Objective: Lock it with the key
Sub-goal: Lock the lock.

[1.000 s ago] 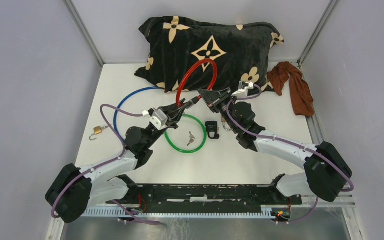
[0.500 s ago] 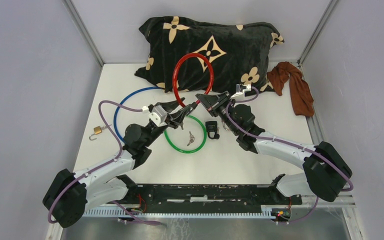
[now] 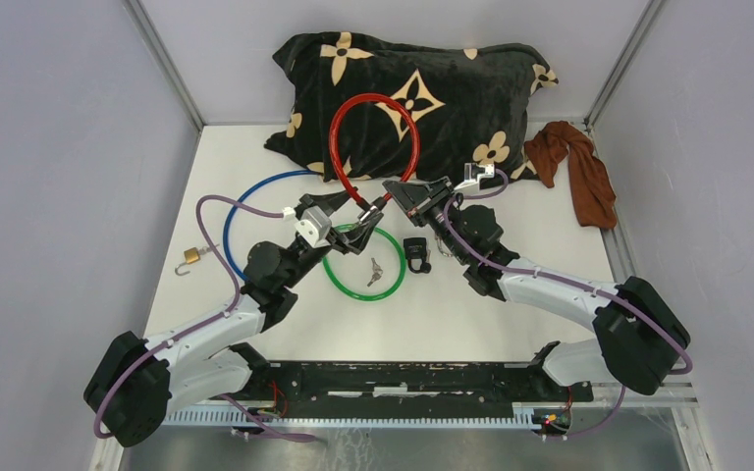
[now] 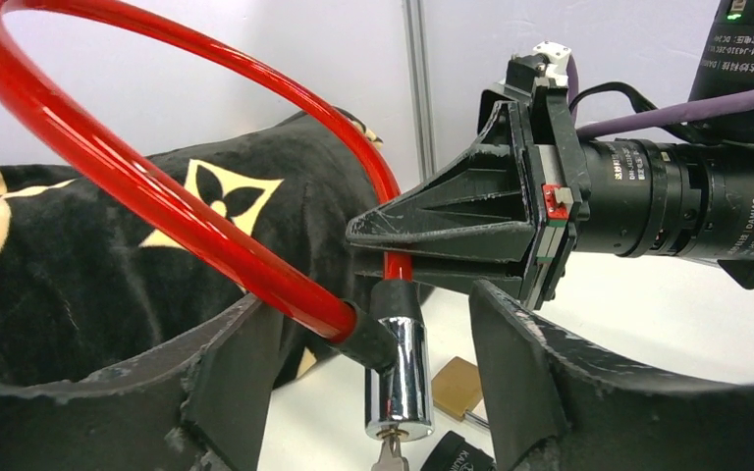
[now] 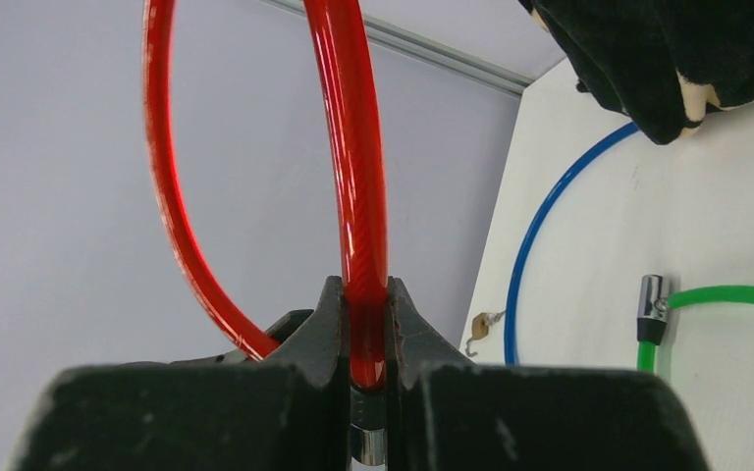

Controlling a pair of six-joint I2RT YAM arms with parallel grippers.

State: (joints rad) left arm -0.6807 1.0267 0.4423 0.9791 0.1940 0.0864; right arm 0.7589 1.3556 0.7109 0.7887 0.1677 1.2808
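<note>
- The table (image 3: pixel 432 314) is white, and both arms reach forward over it from the near edge.
- A loose bunch of keys (image 3: pixel 374 272) lies flat inside a green cable loop (image 3: pixel 393 287) on the table.
- A small black lock (image 3: pixel 415 253) sits just to the right of that loop.
- The left fingers (image 4: pixel 226 383) are spread wide above the green loop. The chrome lock barrel (image 4: pixel 398 368) hangs in the gap between them, and neither finger seems to touch it.
- A key (image 4: pixel 389 453) sticks out of the lower end of the barrel, only partly in view at the bottom of the left wrist view.
- The right fingers (image 5: pixel 324 334) are pressed together on the red cable lock (image 5: pixel 358 196), pinching the cable just above the barrel and holding it clear of the table.
- One black-capped end of the red cable enters the top of the barrel. The other capped end meets its side at a slant, and I cannot tell whether it is latched.
- From the pinch the red cable rises in an upright loop in front of the pillow.
- To the left, a blue cable (image 3: pixel 260 183) curves across the table, with a small brass padlock (image 3: pixel 190 256) near it by the left edge.
- At the back lies a black pillow (image 3: pixel 452 88) with cream flower shapes.
- A brown cloth (image 3: pixel 579 172) is crumpled at the pillow's right.
</note>
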